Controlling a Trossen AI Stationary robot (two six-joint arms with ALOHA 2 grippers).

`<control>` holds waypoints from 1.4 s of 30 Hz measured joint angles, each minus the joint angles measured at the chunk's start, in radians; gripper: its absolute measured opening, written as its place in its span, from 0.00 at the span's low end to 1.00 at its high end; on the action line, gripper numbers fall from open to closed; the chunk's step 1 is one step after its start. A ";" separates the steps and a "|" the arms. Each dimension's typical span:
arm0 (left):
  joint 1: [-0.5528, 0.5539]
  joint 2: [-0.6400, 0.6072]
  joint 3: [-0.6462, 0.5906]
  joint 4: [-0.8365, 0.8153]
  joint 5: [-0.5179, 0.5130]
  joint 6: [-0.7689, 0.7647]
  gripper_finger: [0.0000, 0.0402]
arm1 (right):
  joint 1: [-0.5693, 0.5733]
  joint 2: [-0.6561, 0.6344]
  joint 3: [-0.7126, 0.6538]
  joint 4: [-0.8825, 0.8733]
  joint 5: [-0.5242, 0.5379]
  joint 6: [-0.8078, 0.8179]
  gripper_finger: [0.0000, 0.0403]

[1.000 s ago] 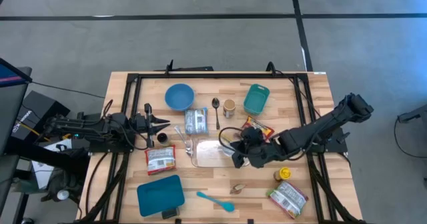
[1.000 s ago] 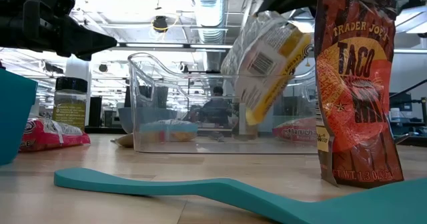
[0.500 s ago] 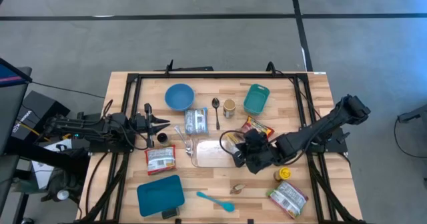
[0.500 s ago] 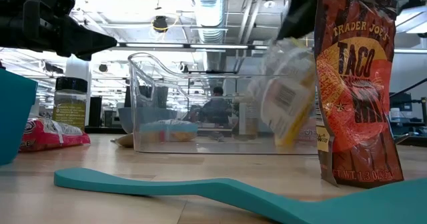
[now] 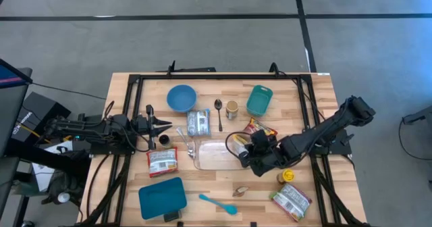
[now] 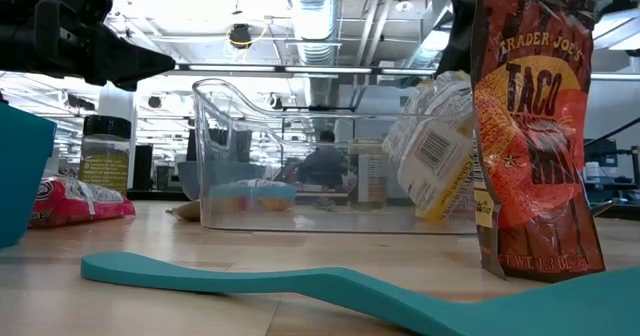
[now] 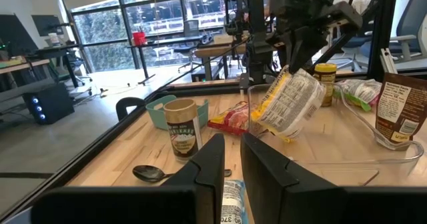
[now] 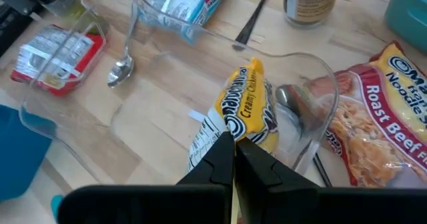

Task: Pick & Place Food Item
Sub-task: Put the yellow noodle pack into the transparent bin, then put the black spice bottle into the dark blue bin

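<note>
At mid-left of the high view our left gripper [image 5: 162, 125] waits, nearly closed and empty. Right of centre, our right gripper [image 5: 244, 148] pinches the yellow noodle packet [image 5: 237, 144] over the clear container [image 5: 209, 161] rim; releasing here, it may snag and tip outside.

The yellow noodle packet [image 5: 237, 146] is hanging tilted over the right end of the clear plastic tray [image 5: 214, 156], its lower end reaching down inside the tray's rim and its top pinched in the right gripper [image 5: 251, 148]. It is showing a white label with a barcode and "Creamy Chicken" lettering. The tray is sitting near the middle of the table, slightly toward the front edge.
</note>
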 joint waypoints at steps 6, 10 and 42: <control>0.000 0.000 0.000 0.000 0.000 0.000 0.11 | -0.043 -0.006 0.000 -0.042 -0.043 -0.013 0.00; 0.000 0.000 0.000 0.000 0.000 0.000 0.11 | -0.087 -0.005 0.000 -0.047 -0.105 -0.075 0.00; 0.000 0.000 0.000 0.000 0.000 0.000 0.11 | -0.135 -0.042 0.000 -0.135 -0.151 -0.138 0.21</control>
